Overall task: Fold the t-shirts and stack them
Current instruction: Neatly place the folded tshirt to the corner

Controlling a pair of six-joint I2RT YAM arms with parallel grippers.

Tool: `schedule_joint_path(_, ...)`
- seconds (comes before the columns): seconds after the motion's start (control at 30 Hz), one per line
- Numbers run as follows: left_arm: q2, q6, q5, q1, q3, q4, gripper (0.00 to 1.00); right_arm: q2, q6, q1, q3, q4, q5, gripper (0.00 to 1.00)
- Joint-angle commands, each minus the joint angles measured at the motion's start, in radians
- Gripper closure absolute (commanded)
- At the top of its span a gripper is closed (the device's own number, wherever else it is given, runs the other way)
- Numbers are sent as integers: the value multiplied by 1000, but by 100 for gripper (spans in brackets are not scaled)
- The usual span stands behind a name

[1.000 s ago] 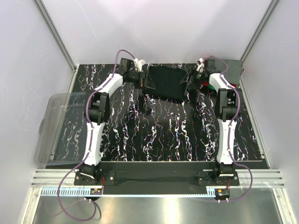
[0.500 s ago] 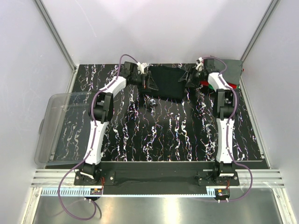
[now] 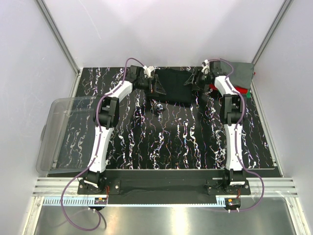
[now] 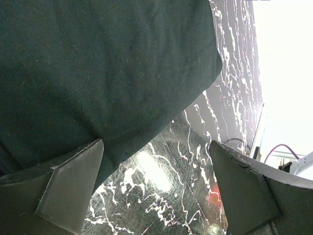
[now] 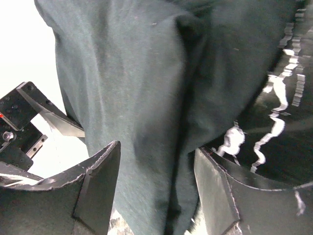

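Bright, even light from above; glare patch on the glossy table [image 4: 152,172]; both wrist views blow out white at 1 edge; black t-shirt [image 3: 173,87] nearly textureless from above.

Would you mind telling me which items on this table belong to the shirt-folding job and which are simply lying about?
Part of the job:
- black t-shirt, between the open left gripper and the open right gripper
- grey folded shirt at the far right corner
- red shirt and green shirt, showing beside it

Just lying about:
- clear plastic bin at the left edge
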Motion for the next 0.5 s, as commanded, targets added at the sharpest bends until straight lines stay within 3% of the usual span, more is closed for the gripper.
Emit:
schedule_joint_path(0.0,16,-5,18,-8,4,21,1,75,9,48,8,-63,25,33)
schedule_joint_path(0.1,17,-5,15,-12,3,23,1,89,20,54,32,-60,26,39)
schedule_joint_path(0.23,8,2,12,-15,-3,23,1,94,17,54,50,-60,57,75)
schedule_joint_path(0.27,3,5,9,-15,-5,19,1,89,9,54,54,-66,61,91)
schedule_joint_path(0.3,-4,17,0,-15,-2,10,1,83,-15,52,60,-72,64,96)
schedule_joint_path(0.43,-119,187,-133,-11,18,-149,1,15,-175,40,141,-127,103,100)
schedule_joint_path(0.47,-141,237,-235,-11,24,-189,1,-21,-231,40,159,-165,116,100)
